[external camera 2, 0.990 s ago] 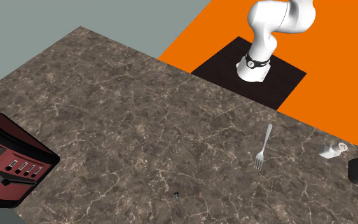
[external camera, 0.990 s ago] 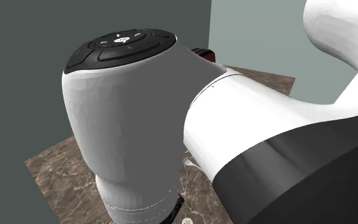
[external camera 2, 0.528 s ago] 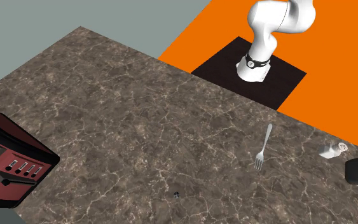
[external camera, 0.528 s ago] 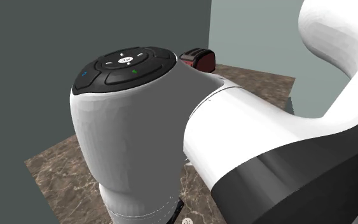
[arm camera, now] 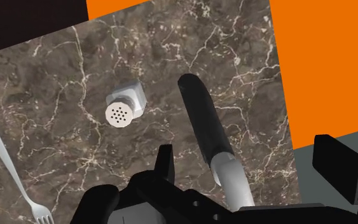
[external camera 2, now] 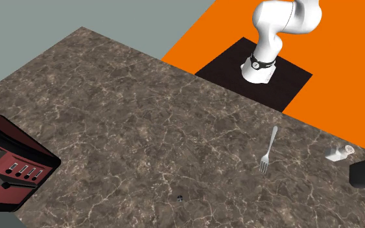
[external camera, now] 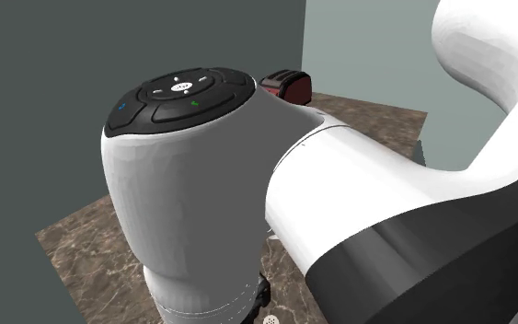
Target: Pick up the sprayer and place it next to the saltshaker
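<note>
Gripper [arm camera: 246, 147] spread wide above the sprayer [arm camera: 204, 121], holding nothing.
We see the arm [external camera: 367, 184] folded close to the shoulder camera, hiding most of the worktop [external camera: 77, 250], with the hand pointing down near the worktop's edge by the orange floor [arm camera: 323, 63]. The dark sprayer with its grey end lies flat between the fingers; whether one touches it we cannot tell. It is just beside the saltshaker [arm camera: 123, 108], which lies between it and a fork [arm camera: 9, 167]. A red toaster [external camera 2: 9, 162] stands well apart, at the worktop's far end.
</note>
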Robot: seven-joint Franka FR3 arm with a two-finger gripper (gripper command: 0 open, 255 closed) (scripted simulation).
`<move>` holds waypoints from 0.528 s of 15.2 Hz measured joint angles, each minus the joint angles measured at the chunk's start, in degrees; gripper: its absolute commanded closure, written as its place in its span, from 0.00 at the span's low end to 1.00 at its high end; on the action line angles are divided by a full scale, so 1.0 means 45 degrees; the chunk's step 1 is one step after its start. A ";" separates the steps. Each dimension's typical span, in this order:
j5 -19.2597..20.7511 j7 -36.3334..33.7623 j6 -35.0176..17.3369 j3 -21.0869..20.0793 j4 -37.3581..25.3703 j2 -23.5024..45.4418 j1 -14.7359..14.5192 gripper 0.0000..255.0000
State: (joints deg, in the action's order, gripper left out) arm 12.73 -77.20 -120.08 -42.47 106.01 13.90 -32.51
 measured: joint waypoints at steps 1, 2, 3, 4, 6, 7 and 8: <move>-0.0104 0.0064 0.0148 -0.0035 -0.0061 -0.0123 0.0038 0.00; -0.0269 0.0182 0.0398 -0.0081 -0.0184 -0.0311 0.0106 0.00; -0.0392 0.0227 0.0701 -0.0133 -0.0389 -0.0453 0.0114 0.00; -0.0407 0.0265 0.1034 -0.0144 -0.0740 -0.0439 0.0093 0.00; -0.0573 0.0368 0.1298 -0.0186 -0.0857 -0.0640 0.0152 0.00; -0.0592 0.0387 0.1343 -0.0188 -0.0885 -0.0660 0.0160 0.00; -0.0602 0.0390 0.1363 -0.0191 -0.0895 -0.0670 0.0162 0.00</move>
State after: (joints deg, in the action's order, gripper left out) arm 10.02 -75.44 -113.95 -43.33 101.99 10.89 -31.78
